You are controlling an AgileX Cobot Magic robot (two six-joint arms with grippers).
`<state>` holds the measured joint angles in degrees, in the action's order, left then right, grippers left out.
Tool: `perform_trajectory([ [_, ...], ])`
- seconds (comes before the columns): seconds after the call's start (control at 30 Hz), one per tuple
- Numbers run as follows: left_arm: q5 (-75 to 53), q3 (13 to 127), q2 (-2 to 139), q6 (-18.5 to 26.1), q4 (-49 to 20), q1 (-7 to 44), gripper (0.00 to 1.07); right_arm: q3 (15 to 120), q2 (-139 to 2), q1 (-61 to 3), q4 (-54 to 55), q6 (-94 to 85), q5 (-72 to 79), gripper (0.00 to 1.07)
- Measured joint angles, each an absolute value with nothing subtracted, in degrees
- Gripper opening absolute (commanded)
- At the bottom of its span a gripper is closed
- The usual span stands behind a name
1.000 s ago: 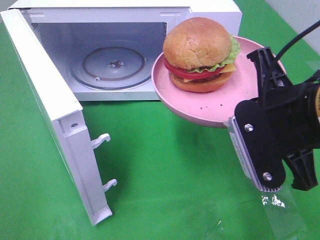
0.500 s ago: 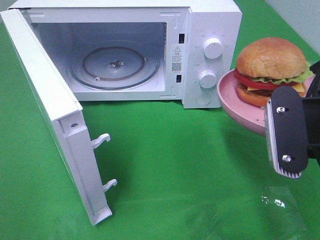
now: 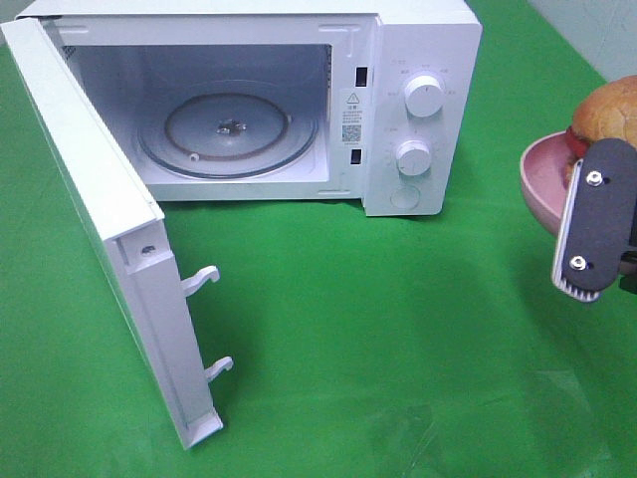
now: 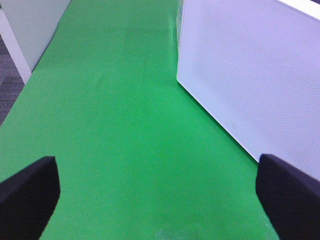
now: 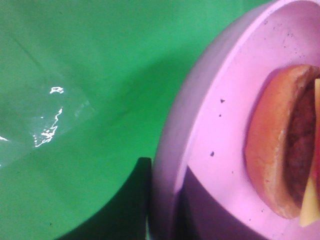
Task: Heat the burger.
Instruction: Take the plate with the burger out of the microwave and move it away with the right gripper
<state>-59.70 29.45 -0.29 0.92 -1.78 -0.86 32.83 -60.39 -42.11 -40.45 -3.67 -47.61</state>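
- Burger [image 3: 609, 108] placement first: it rides on the pink plate [image 3: 539, 179] at the far right edge of the high view, lifted clear of the green cloth [image 3: 398, 329] and well to the right of the microwave [image 3: 249, 100], beyond its control knobs [image 3: 424, 97].
- Microwave: its door [image 3: 109, 229] stands swung wide open and the glass turntable [image 3: 227, 131] inside is bare, so you have a free landing spot. The opening looks only somewhat wider than the plate, so judge your entry carefully.
- Plate: it looks stiff and smooth, likely slippery at the rim. The right gripper [image 3: 593, 221] is clamped nearly closed on that rim, as the right wrist view shows [image 5: 165, 200]. Held from one edge, the plate will want to sag, so keep it level.
- Burger handling: a loose stack of bun, patty and cheese [image 5: 311, 210], probably light and soft. Nothing pins it down, so a tilt or jerk could slide it off. Carry it by the plate; don't pinch the bun.
- Left gripper [image 4: 160, 200]: its fingers are spread fully apart and hold nothing, high over the cloth beside the outer face of the door.
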Motion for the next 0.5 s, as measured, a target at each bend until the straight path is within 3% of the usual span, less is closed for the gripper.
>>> perform_trajectory([
  [0.5,-59.7,29.5,-0.3,0.9,-1.8,-0.9,1.00,32.8,-62.3,-42.1,-45.5,22.1,-56.1,0.00],
])
